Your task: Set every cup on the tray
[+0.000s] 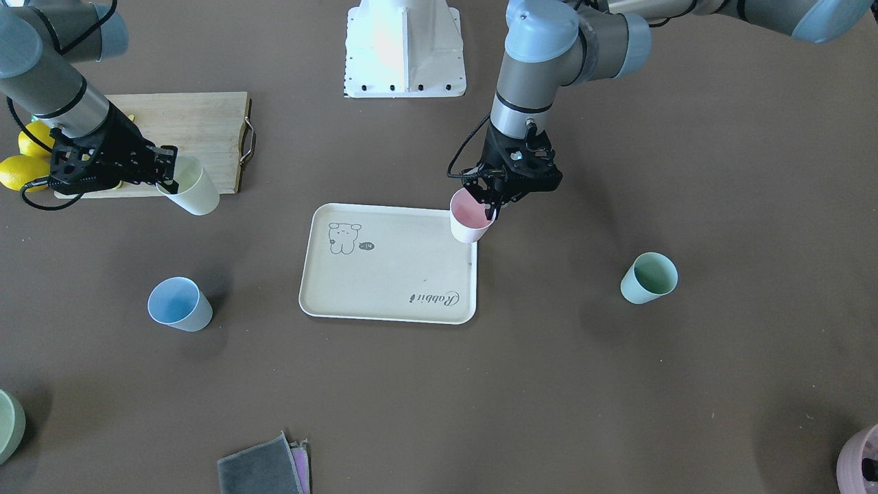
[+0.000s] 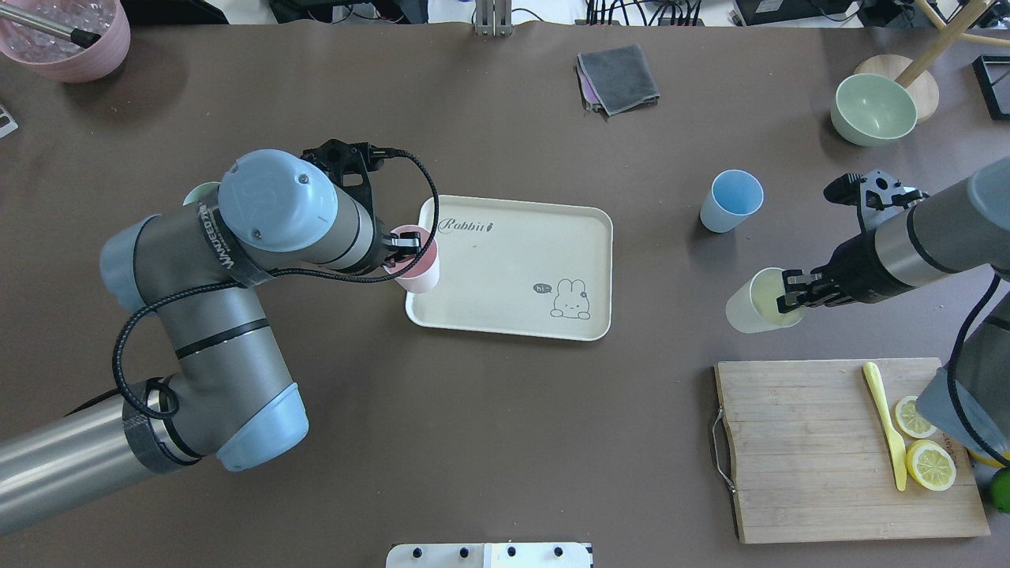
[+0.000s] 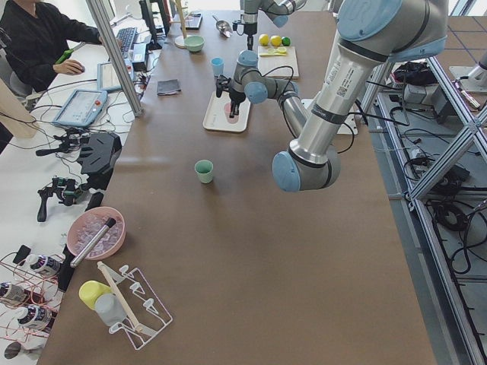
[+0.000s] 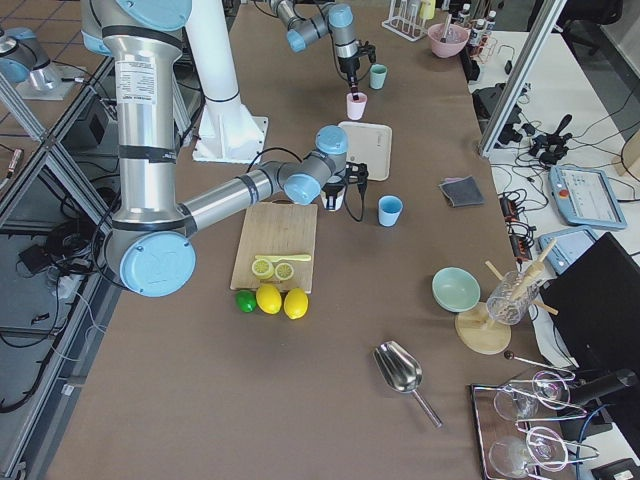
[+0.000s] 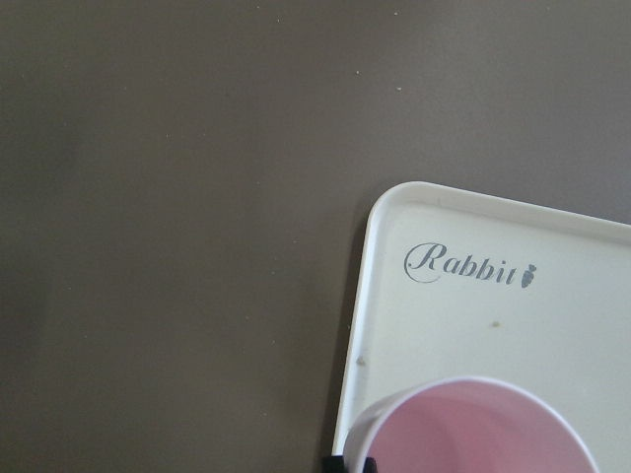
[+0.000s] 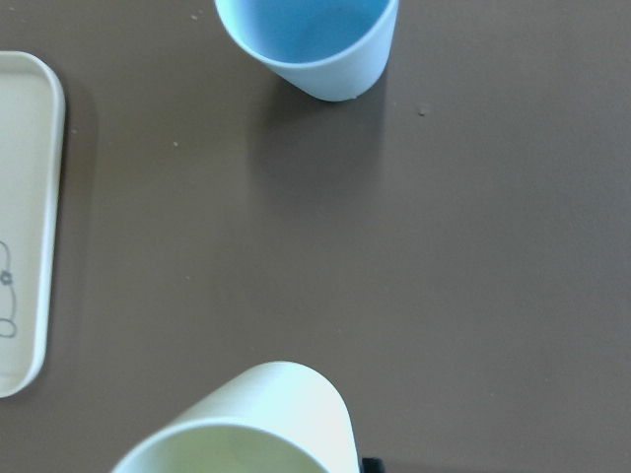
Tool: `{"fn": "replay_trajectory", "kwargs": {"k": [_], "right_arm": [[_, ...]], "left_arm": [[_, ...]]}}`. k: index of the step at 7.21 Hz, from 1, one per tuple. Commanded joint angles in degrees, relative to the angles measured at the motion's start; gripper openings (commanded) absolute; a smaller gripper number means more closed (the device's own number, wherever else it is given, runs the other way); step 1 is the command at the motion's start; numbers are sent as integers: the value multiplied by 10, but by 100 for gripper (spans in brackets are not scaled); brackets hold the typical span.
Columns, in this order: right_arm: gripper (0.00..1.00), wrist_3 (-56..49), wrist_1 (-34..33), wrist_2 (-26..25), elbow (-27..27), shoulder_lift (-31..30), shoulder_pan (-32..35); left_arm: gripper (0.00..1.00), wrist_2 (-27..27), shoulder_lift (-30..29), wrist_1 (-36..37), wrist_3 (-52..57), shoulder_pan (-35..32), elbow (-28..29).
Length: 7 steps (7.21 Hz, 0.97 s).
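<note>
My left gripper (image 1: 491, 206) is shut on the rim of the light pink cup (image 1: 469, 219), held over the short edge of the cream tray (image 1: 391, 274) nearest the "Rabbit" lettering. The left wrist view shows the pink cup (image 5: 473, 429) above the tray's edge (image 5: 380, 296). My right gripper (image 2: 789, 298) is shut on the pale yellow cup (image 2: 753, 304), which is tilted, between the tray (image 2: 505, 268) and the cutting board. The light blue cup (image 2: 731, 200) stands upright on the table beyond it. The mint green cup (image 1: 648, 277) stands alone on my left side, partly hidden in the overhead view.
A wooden cutting board (image 2: 813, 450) with lemon slices and a yellow knife lies at my right front. Whole lemons (image 1: 19, 171) lie beside it. A green bowl (image 2: 872, 109), a grey cloth (image 2: 619, 77) and a pink bowl (image 2: 67, 39) sit along the far edge.
</note>
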Motion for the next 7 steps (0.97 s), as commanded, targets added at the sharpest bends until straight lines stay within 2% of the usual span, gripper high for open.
{"fn": "replay_trajectory", "kwargs": {"k": [1, 3, 5, 6, 7], "right_arm": [[0, 0, -4, 24, 9, 18, 24], [0, 1, -6, 23, 9, 40, 23], [0, 11, -47, 23, 11, 76, 23], [0, 28, -57, 21, 11, 92, 19], [0, 39, -62, 17, 11, 102, 13]], "left_arm": [[0, 17, -6, -11, 0, 25, 16], [0, 18, -12, -12, 0, 33, 30], [0, 23, -36, -35, -28, 37, 69], [0, 26, -35, -36, -29, 38, 69], [27, 27, -35, -37, -29, 38, 68]]}}
